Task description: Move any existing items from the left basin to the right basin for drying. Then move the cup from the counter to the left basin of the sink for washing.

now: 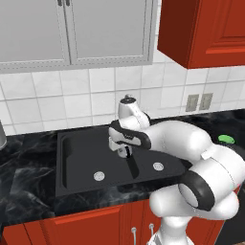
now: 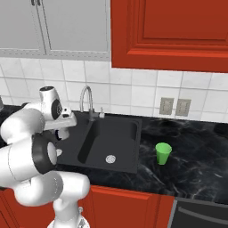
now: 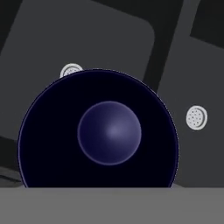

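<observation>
Jaws apparently grip mug (image 3: 109,131) above sink (image 1: 76,158) divider

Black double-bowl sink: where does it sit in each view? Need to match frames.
Left base view: matte black double-bowl sink at centre, partly behind the white arm.
Right base view: sink centre-left, left of the bright green cup.
Hand view: sink behind the mug with its dark blue inside.
Shared landmark: round silver drain.

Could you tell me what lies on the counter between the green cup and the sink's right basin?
Nothing lies there. In the right base view, the stretch of counter between the green cup and the right basin is bare black worktop.
</observation>
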